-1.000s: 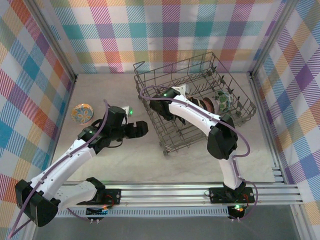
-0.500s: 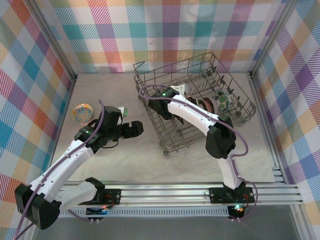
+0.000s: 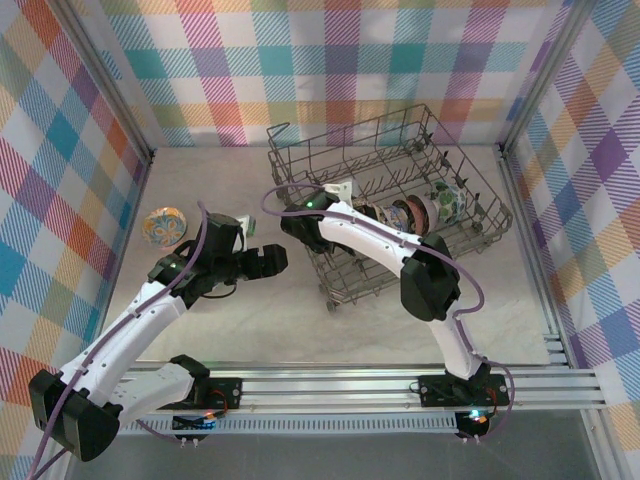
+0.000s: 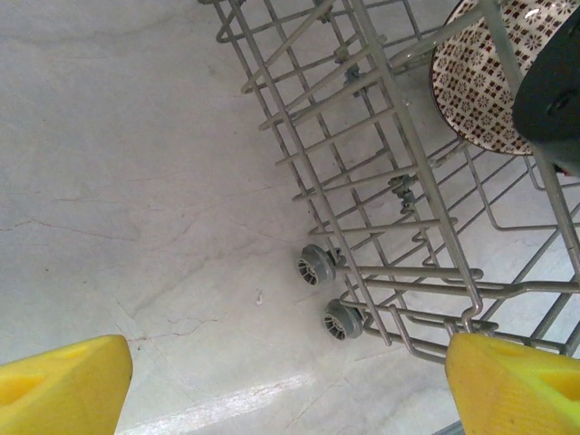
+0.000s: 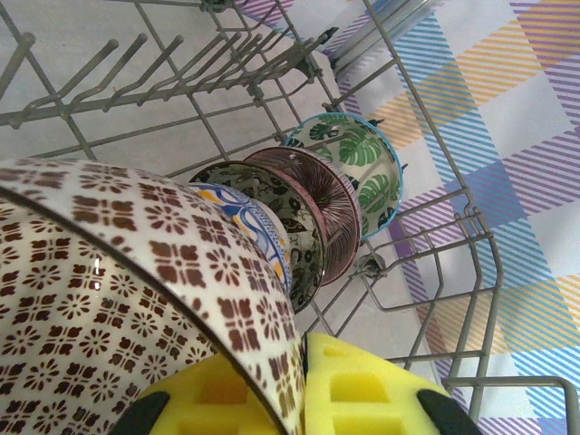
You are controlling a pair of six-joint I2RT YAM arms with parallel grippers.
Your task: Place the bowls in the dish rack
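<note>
One brown-lattice ceramic bowl (image 5: 118,290), clamped in our right gripper (image 5: 304,385), has moved left; our left gripper (image 4: 290,372) gapes. Four patterned bowls (image 5: 358,172) stand in the grey wire rack (image 3: 350,270).

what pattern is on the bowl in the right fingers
The bowl is cream with brown lattice flowers, clearest in the right wrist view.

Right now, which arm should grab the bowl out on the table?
Left. The left tool is open and empty, on the same side as the orange-teal bowl. The right tool is shut on the lattice bowl inside the dish rack.
</note>
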